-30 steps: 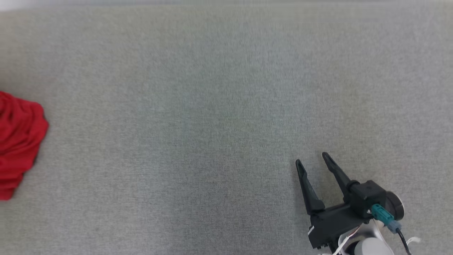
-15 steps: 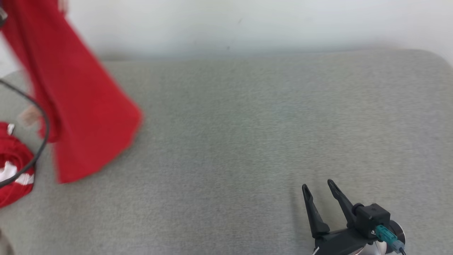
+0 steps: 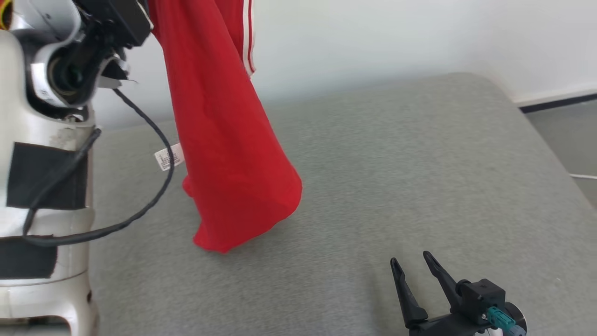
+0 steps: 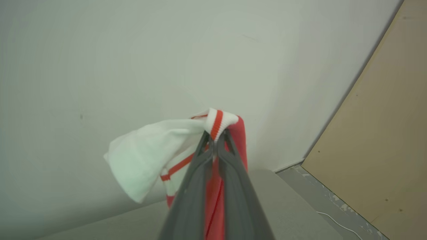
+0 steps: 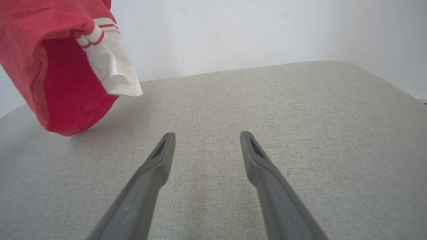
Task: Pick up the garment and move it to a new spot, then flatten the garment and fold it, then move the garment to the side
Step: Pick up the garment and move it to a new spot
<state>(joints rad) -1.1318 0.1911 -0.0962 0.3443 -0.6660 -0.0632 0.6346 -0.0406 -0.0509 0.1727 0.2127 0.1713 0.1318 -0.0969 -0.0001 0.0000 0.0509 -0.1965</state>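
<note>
**While the garment hangs up high**

While the left gripper [image 4: 215, 136] pinches its striped white edge tight, the red garment [image 3: 224, 140] hangs down to the grey bench [image 3: 396, 163] (a second ago it lay in a heap). The right gripper [image 3: 410, 258] waits nearby, wide and holding nothing.

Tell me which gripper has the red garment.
The left gripper, shut on the striped trim of the garment; the right gripper stands open and empty.

Bright diffuse light; soft shadow under garment [image 3: 224, 140]; left end effector [image 4: 215, 140] defocused.
</note>
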